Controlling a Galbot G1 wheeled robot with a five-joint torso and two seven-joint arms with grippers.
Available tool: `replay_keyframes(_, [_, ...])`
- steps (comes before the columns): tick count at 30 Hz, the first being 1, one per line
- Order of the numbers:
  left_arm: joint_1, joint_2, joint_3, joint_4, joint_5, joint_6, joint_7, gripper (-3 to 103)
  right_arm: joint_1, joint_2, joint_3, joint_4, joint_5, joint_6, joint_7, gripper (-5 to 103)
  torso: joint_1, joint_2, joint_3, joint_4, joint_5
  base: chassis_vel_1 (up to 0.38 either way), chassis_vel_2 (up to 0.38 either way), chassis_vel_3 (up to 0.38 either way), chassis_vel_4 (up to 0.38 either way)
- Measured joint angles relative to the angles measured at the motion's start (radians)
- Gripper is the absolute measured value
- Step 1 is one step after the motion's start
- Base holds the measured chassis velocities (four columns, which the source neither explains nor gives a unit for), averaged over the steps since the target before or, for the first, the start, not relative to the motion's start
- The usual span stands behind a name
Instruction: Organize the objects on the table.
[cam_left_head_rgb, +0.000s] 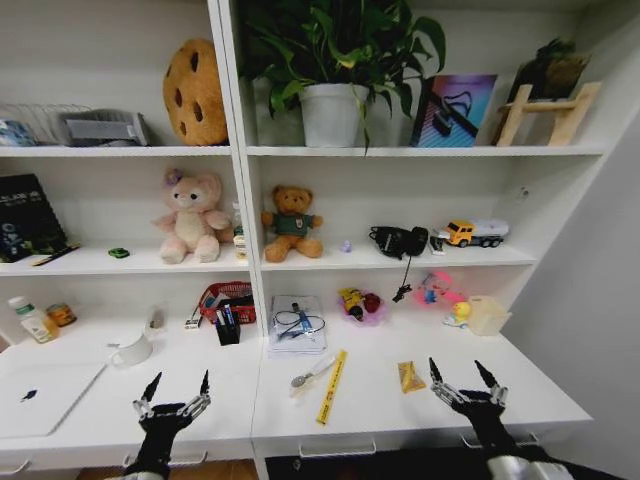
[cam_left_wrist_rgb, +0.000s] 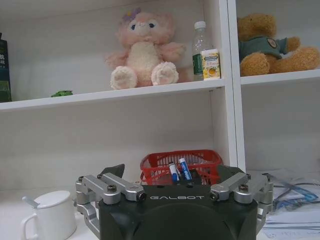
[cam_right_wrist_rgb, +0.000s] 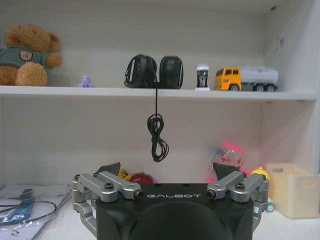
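Head view shows two claws hovering well above the front edge of the counter (cam_left_head_rgb: 380, 420), both with fingers spread wide and holding nothing: the left claw (cam_left_head_rgb: 177, 385) in front of the mug (cam_left_head_rgb: 132, 349), the right claw (cam_left_head_rgb: 462, 372) just beside the yellow packet (cam_left_head_rgb: 410, 376). One laptop (cam_left_head_rgb: 45, 395) lies closed at the counter's far left. One yellow ruler (cam_left_head_rgb: 332, 386) lies near the middle, with one spoon (cam_left_head_rgb: 310, 374) just beside it. One black holder (cam_left_head_rgb: 228, 327) stands in front of a red basket (cam_left_head_rgb: 226, 298) and carries pens; left wrist view shows two pens (cam_left_wrist_rgb: 180, 170) with blue and white ends before the basket. One clear bag (cam_left_head_rgb: 297, 322) with a cable sits behind the ruler, and one pale container (cam_left_head_rgb: 487, 314) stands at the right near the wall. On the shelf above sit two plush toys, a pink one (cam_left_head_rgb: 192, 217) and a brown bear (cam_left_head_rgb: 292, 221), plus one tiny green toy (cam_left_head_rgb: 119, 253), one pair of headphones (cam_left_head_rgb: 398, 240) and one toy truck (cam_left_head_rgb: 475, 232).
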Motion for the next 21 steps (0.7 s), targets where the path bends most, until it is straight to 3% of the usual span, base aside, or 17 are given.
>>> replay_keyframes(3, [0.0, 0.0, 0.0, 0.0, 0.0, 0.0, 0.0, 100, 0.04, -0.026, -0.003, 0.011, 0.08, -0.147, 0.032, 100, 0.0, 0.0, 0.0, -0.0001, 0.0002, 0.0, 0.0, 0.0, 0.0])
replay_keyframes(4, [0.0, 0.0, 0.0, 0.0, 0.0, 0.0, 0.0, 100, 0.04, -0.026, -0.003, 0.011, 0.08, -0.147, 0.032, 100, 0.0, 0.0, 0.0, -0.0001, 0.0002, 0.0, 0.0, 0.0, 0.0])
replay_keyframes(7, [0.0, 0.0, 0.001, 0.0, 0.0, 0.0, 0.0, 100, 0.073, -0.072, 0.008, 0.025, 0.13, -0.262, 0.105, 100, 0.0, 0.0, 0.0, -0.0005, 0.0003, 0.0, 0.0, 0.0, 0.0])
replay_keyframes(11, [0.0, 0.0, 0.001, 0.0, 0.0, 0.0, 0.0, 100, 0.088, -0.108, 0.011, 0.027, 0.156, -0.312, 0.129, 100, 0.0, 0.0, 0.0, -0.0007, 0.0003, 0.0, 0.0, 0.0, 0.0])
replay_keyframes(13, [0.0, 0.0, 0.0, 0.0, 0.0, 0.0, 0.0, 100, 0.144, -0.217, 0.011, -0.004, 0.196, -0.399, 0.153, 100, 0.0, 0.0, 0.0, -0.0002, 0.0, 0.0, 0.0, 0.0, 0.0])
replay_keyframes(14, [0.0, 0.0, 0.0, 0.0, 0.0, 0.0, 0.0, 100, 0.144, -0.217, 0.011, -0.004, 0.196, -0.399, 0.153, 100, 0.0, 0.0, 0.0, -0.0002, 0.0, 0.0, 0.0, 0.0, 0.0])
replay_keyframes(17, [0.0, 0.0, 0.001, 0.0, 0.0, 0.0, 0.0, 100, 0.207, -0.314, -0.008, -0.045, 0.281, -0.459, 0.184, 100, 0.0, 0.0, 0.0, 0.0, 0.0002, 0.0, 0.0, 0.0, 0.0])
replay_keyframes(21, [0.0, 0.0, 0.001, 0.0, 0.0, 0.0, 0.0, 100, 0.255, -0.36, -0.029, -0.077, 0.364, -0.497, 0.198, 100, 0.0, 0.0, 0.0, -0.0003, 0.0002, 0.0, 0.0, 0.0, 0.0])
